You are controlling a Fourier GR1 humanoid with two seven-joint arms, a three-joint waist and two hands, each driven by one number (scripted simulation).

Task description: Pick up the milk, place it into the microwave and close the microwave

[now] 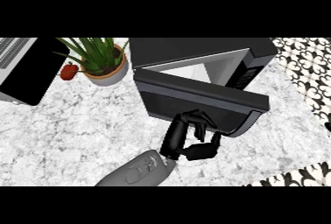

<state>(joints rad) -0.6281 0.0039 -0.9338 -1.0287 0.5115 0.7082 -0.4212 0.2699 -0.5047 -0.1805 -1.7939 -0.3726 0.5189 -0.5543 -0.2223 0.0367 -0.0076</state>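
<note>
My left hand (177, 135) rests against the half-swung door (194, 94) of the microwave (194, 52), fingers loosely bent, thumb spread, clamped on nothing. The milk shows nowhere in view; I judge it sits inside, behind the door. A carton would be light and dentable, best held mid-body; the stiff door wants a push near its free edge.

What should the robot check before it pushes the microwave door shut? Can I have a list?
1. Milk inside the microwave: cannot tell; the bit of the inside that shows holds no carton.
2. Door needs closing: ok, it stands ajar.
3. Left hand on the door: ok, its fingers lie against the outer face.
4. Gap free: ok, nothing pokes out.
5. Potted plant out of the way: ok, it sits left of the microwave, not in the gap.
</note>
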